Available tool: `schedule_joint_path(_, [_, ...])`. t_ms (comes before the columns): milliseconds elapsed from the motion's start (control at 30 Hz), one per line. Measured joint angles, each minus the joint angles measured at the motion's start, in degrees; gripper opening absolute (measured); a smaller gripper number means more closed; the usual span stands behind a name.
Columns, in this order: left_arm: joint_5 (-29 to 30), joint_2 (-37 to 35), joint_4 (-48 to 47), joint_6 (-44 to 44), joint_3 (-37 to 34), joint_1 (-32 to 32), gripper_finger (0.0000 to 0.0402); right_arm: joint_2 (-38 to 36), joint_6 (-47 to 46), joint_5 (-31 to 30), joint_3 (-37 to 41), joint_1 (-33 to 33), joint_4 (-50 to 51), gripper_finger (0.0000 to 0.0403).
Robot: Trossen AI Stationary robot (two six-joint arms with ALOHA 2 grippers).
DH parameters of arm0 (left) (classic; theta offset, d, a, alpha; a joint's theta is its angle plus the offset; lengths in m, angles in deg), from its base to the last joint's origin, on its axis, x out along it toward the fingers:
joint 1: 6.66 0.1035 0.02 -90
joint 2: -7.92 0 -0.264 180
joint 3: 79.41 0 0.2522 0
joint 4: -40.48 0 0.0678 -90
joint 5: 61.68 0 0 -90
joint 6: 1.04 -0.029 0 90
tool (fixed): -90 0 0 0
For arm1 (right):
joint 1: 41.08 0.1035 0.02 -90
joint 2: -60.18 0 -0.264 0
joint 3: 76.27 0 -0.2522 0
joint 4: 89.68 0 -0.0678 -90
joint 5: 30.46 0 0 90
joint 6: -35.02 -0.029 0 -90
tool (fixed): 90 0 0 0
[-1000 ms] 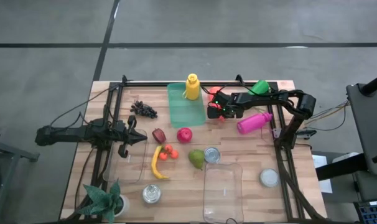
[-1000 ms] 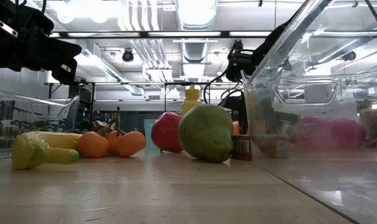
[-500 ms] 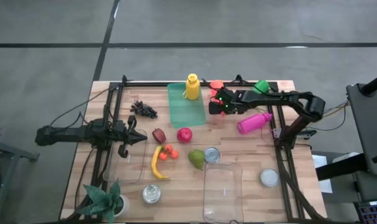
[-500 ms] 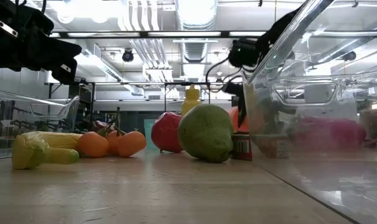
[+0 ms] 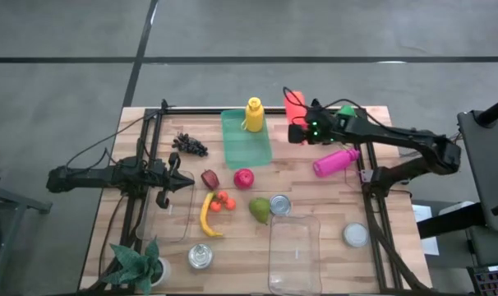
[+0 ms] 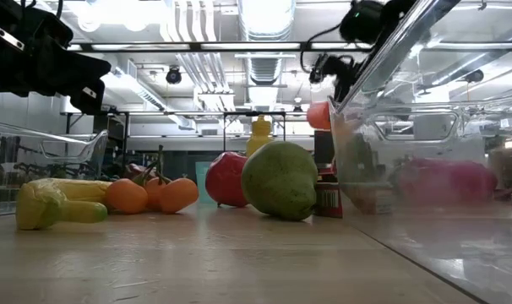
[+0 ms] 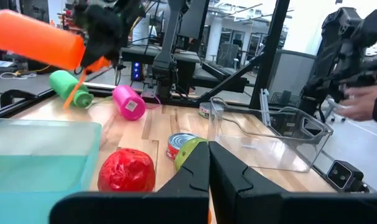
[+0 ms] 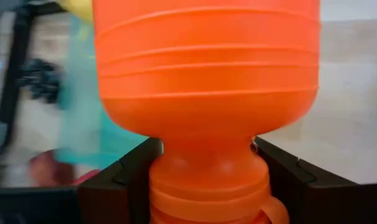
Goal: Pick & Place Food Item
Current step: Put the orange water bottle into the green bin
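Right gripper (image 5: 302,125) squeezes orange bottle (image 5: 295,105) by neck, high over worktop (image 5: 331,193). Grip maybe loose; bottle could slip, fall. Left gripper (image 5: 186,182) closed, empty.

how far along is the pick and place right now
Pick looks done: the right gripper is shut on the orange bottle, lifted off the table by the far edge, next to the green tray. In hand: carrying it. Left: setting it down; where is not shown. The left gripper waits shut by the clear bin.
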Motion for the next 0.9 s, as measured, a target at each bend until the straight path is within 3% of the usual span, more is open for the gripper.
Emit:
schedule_joint_path(267, [0.01,-0.02,-0.02,0.00,0.00,0.00,0.0001,-7.22,-2.66,2.41,0.55,0.39,-0.09,0.0233])
schedule_joint_path(467, [0.02,0.00,-0.02,0.00,0.00,0.02,0.0001,-8.85,-6.04,2.40,2.19,0.72,-0.32,0.0199])
schedule_joint_path(900, [0.02,0.00,0.00,0.00,0.01,0.01,0.0001,-9.58,-10.83,4.06,9.16,1.23,-6.52,0.0198])
